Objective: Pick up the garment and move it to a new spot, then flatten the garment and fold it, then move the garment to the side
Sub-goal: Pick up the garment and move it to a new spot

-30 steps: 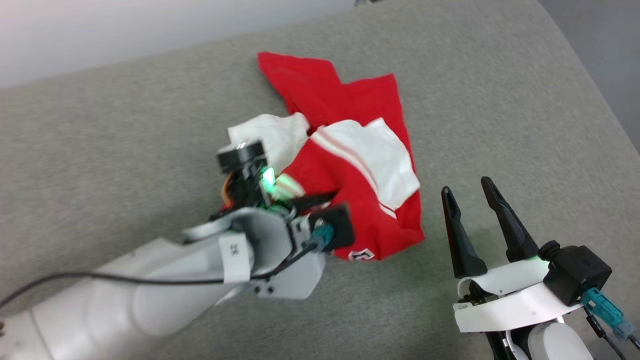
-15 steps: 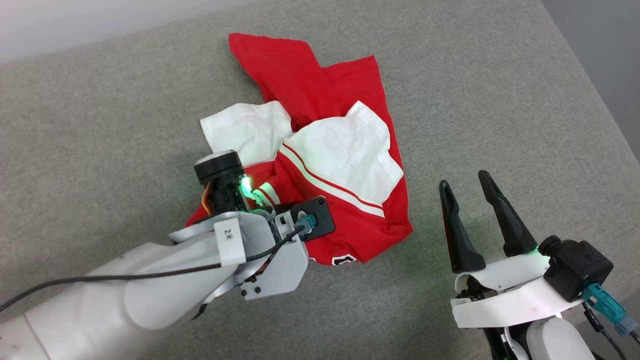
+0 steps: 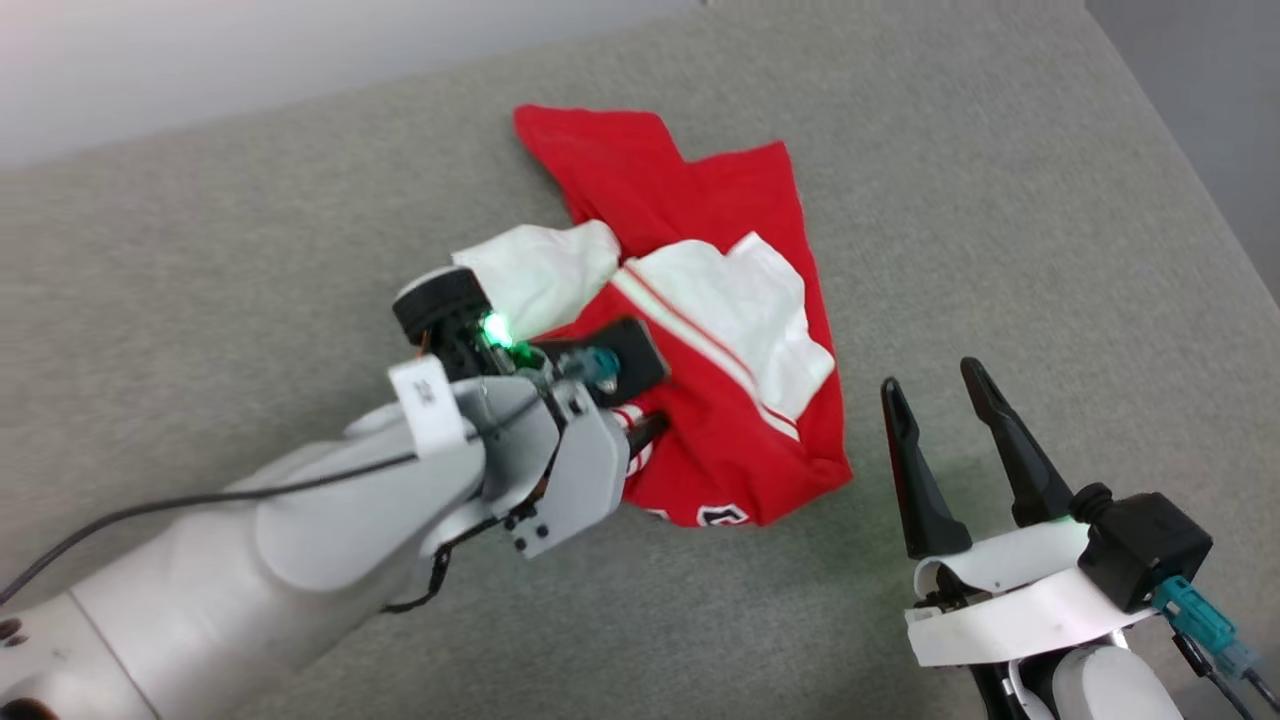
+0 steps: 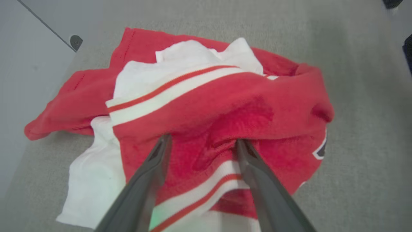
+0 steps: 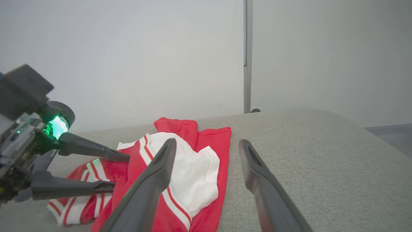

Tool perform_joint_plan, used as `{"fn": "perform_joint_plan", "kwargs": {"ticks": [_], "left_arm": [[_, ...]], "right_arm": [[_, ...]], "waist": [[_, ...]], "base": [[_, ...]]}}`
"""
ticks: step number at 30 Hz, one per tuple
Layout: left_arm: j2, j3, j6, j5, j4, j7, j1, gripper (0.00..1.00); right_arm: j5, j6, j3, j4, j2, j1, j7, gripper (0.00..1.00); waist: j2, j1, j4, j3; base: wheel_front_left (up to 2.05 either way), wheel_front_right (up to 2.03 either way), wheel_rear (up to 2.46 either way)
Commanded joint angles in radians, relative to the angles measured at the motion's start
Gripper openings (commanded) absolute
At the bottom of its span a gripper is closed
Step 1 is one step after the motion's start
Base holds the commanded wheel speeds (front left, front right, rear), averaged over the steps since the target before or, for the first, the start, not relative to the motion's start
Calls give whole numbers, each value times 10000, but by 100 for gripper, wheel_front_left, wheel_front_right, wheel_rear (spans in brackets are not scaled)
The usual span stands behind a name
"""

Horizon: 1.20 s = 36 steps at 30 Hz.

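- pale grey left forearm (image 3: 300,540), thin black cable (image 3: 150,510) along it, white tag (image 3: 425,395)
- green LED (image 3: 493,328), teal plug (image 3: 600,362) by the wrist
- right gripper (image 3: 930,375): long dark pointy fingers (image 3: 925,480)

Left gripper (image 4: 201,141): the wrist stands higher and further left in the head view than one second ago. It is rolled so that its black camera block (image 3: 620,360), formerly over the lower red cloth, now sits against the striped trim (image 4: 180,91).
Forearm (image 3: 330,530): covers more of the near-left hem than before.
Garment (image 3: 700,190): the white panels (image 3: 760,300), broad and flat half a second ago, now show narrower and more creased.
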Motion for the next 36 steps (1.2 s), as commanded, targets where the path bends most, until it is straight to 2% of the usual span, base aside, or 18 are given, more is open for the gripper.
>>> {"fn": "perform_joint_plan", "kwargs": {"ticks": [1, 9, 15, 19, 23, 26, 31, 36], "left_arm": [[-62, 11, 27, -510, 102, -350, -132, 100], [74, 1, 26, -2604, 853, -2179, 137, 100], [-32, 106, 26, -4281, 2055, -3952, 1319, 100], [-222, 529, 26, -5263, 2779, -4870, 2430, 100], [-398, 1394, 26, -5882, 3373, -5156, 3588, 100], [-598, 2678, 24, -5636, 3499, -5169, 4483, 100], [-883, 4925, 60, -4581, 3264, -5157, 6195, 100], [-1124, 7197, 480, -3158, 2387, -5160, 7935, 100]], "right_arm": [[-164, -14, -49, 74, 22, 142, -48, 100], [-829, -14, -185, 449, 16, 531, -48, 100], [-1110, -14, -332, 708, -136, 923, -49, 100], [-1148, -14, -559, 812, -312, 1289, 2, 100], [-1143, -14, -772, 809, -526, 1730, 145, 100], [-1118, -14, -971, 714, -631, 2114, 276, 100], [-1115, -14, -1218, 509, -807, 2684, 491, 100], [-1045, -14, -1364, 295, -1002, 3046, 724, 100]], "waist": [[0, 0, 509, -547], [0, 0, 1398, -1481], [0, 0, 1993, -1934], [0, 0, 2393, -2191], [0, 0, 2802, -2442], [0, 0, 3114, -2634], [0, 0, 3451, -2966], [0, 0, 3560, -3270]], "base": [[0, 0, 0], [0, 0, 0], [0, 0, 0], [0, 0, 0], [0, 0, 0], [0, 0, 0], [0, 0, 0], [0, 0, 0]]}}
